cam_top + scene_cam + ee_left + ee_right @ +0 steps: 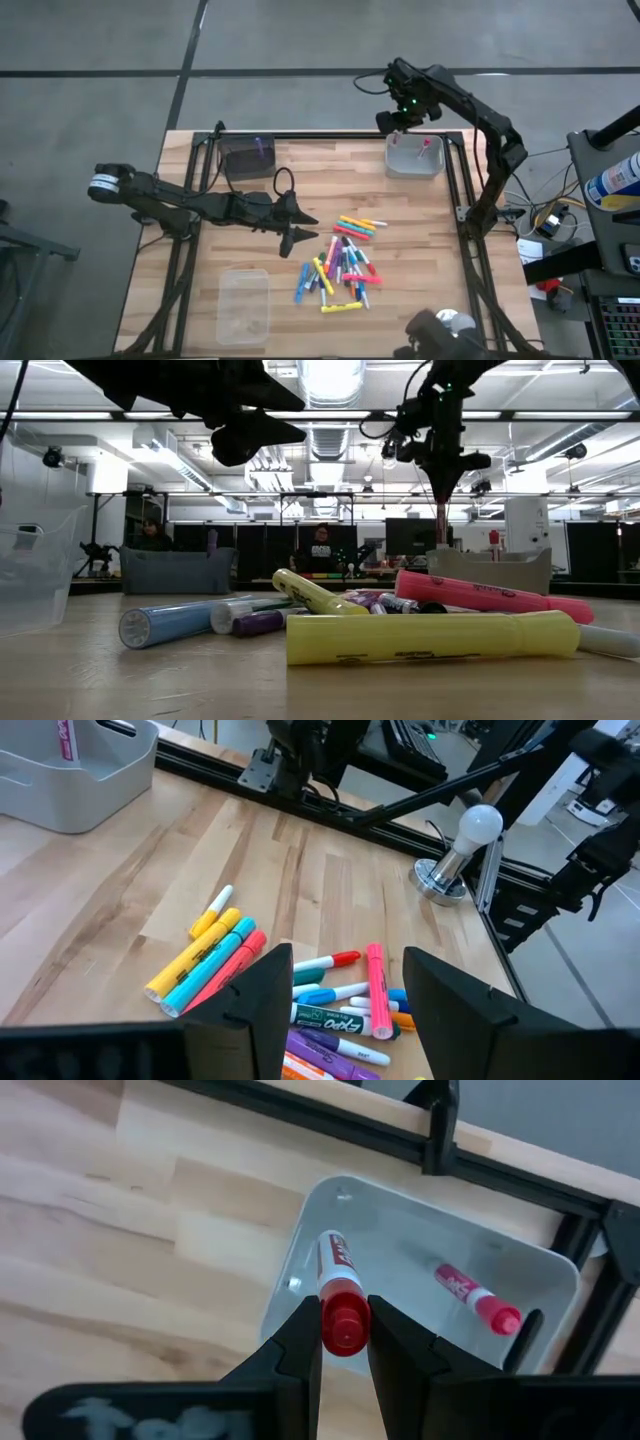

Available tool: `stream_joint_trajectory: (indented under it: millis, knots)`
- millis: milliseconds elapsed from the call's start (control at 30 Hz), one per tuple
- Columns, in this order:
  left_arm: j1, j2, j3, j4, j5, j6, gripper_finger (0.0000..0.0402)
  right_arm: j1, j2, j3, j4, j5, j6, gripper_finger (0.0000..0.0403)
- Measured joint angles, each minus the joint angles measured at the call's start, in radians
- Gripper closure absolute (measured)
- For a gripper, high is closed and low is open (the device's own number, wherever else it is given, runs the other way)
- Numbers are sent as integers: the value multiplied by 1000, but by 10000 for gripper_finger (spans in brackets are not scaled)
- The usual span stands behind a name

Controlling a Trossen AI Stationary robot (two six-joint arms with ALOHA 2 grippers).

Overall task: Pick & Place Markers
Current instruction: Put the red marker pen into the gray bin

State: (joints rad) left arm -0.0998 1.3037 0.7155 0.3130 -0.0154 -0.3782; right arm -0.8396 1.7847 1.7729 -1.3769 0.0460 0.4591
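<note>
Placing is the step now: my right end effector (345, 1342) grips a red marker (340, 1295) above the grey bin (545, 1275), so next I must release, while the left end effector (292, 225) waits open beside the marker pile (342, 265) on the worktop (330, 180).

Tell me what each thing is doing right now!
left gripper: open, empty, beside the pile.
right gripper: shut on red marker, above grey bin.
second red marker: leaning upright in the grey bin.
marker pile: loose on the table.
</note>
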Motion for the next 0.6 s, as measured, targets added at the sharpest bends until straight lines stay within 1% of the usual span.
stream_joint_trajectory:
  millis: [200,433,600]
  knots:
    - [0,0,0,0,0,0,218,-28,0,-57,29,0,0,342]
    - [0,0,0,0,0,0,218,-34,1,-118,86,-2,0,342]
    - [0,0,0,-1,0,0,218,-42,1,-168,130,-24,1,342]
